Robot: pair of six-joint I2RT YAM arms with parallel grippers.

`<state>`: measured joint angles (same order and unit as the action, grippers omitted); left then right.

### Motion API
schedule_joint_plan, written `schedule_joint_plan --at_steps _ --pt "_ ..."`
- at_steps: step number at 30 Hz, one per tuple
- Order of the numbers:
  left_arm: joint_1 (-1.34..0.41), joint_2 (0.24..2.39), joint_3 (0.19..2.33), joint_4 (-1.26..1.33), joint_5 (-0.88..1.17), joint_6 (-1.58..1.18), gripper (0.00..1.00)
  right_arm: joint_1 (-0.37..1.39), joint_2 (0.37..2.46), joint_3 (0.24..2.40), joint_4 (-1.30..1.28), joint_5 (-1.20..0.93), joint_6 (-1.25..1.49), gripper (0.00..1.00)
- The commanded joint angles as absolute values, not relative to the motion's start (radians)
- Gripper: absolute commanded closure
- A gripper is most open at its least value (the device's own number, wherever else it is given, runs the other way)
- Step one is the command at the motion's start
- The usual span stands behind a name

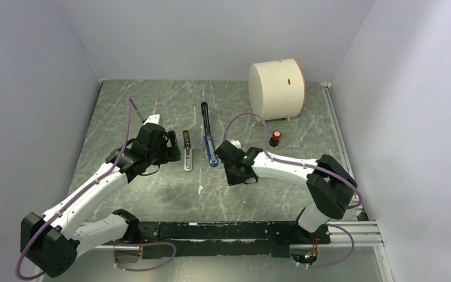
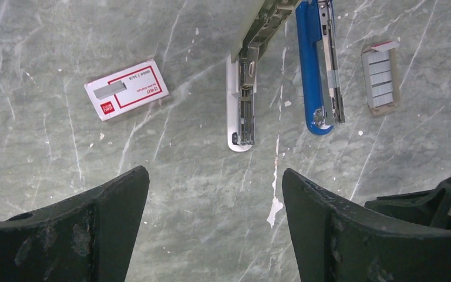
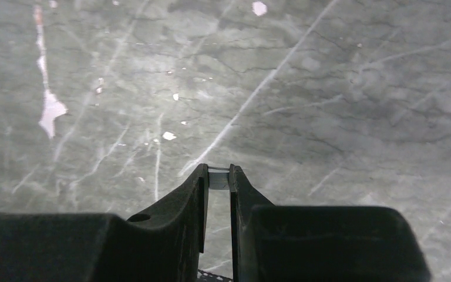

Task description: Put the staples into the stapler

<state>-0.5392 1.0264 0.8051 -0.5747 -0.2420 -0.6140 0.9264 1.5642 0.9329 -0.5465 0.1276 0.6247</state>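
Surface is showing as grey-green marbled stone, with pale veins and white chips running across it.

Left fingers are standing wide apart. They are black, wedge-shaped and scuffed matte, gripping nothing and touching nothing.

- Ahead of them and off to their left side, a flat white card box with a red border is lying face up.
- Straight ahead, in line with the gap between them, a silvery-white stapler is lying opened, its grey metal channel facing up.
- Just right of that, the stapler is lying on the surface, well apart from both left fingers. It has a slim glossy blue body with a rounded near end, and a grey metal rail is running alongside.
- From above, its long thin black arm is stretching away toward the far wall.
- Farther right, a pack of staples is sitting near the stapler but not touching it: ribbed silvery-grey rows in a shallow tray.

Right fingers, black and blocky, are standing nearly together with only a narrow slit between them. They are pinching a small staple strip of bright metal at their very tips. Whether the strip is touching the surface cannot be told. From above, these fingers are sitting just right of the stapler's blue end; contact cannot be told.

Far beyond them a broad white cylinder is standing. A small red-topped black object is sitting in front of it.
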Motion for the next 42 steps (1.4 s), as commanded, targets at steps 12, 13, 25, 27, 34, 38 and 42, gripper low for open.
schedule_joint_plan --at_steps 12,13,25,27,34,38,42 --pt "-0.534 1.002 0.824 -0.583 -0.278 -0.519 0.11 0.959 1.719 1.048 -0.715 0.234 0.661 0.81" --pt "-0.534 1.002 0.822 -0.58 -0.275 -0.518 0.12 0.959 1.719 1.048 -0.715 0.235 0.664 0.81" --pt "-0.534 0.993 0.81 -0.568 -0.284 -0.522 0.1 0.96 1.714 1.039 -0.703 0.244 0.697 0.59" --pt "-0.534 0.987 0.808 -0.567 -0.289 -0.523 0.1 0.96 1.703 1.03 -0.688 0.244 0.703 0.6" --pt "-0.534 0.989 0.807 -0.569 -0.293 -0.524 0.1 0.951 1.68 0.99 -0.638 0.241 0.736 0.63" --pt "-0.534 0.987 0.805 -0.569 -0.295 -0.526 0.1 0.936 1.661 0.969 -0.625 0.244 0.75 0.64" --pt "-0.534 0.986 0.804 -0.566 -0.297 -0.525 0.1 0.922 1.648 0.954 -0.612 0.234 0.748 0.67"
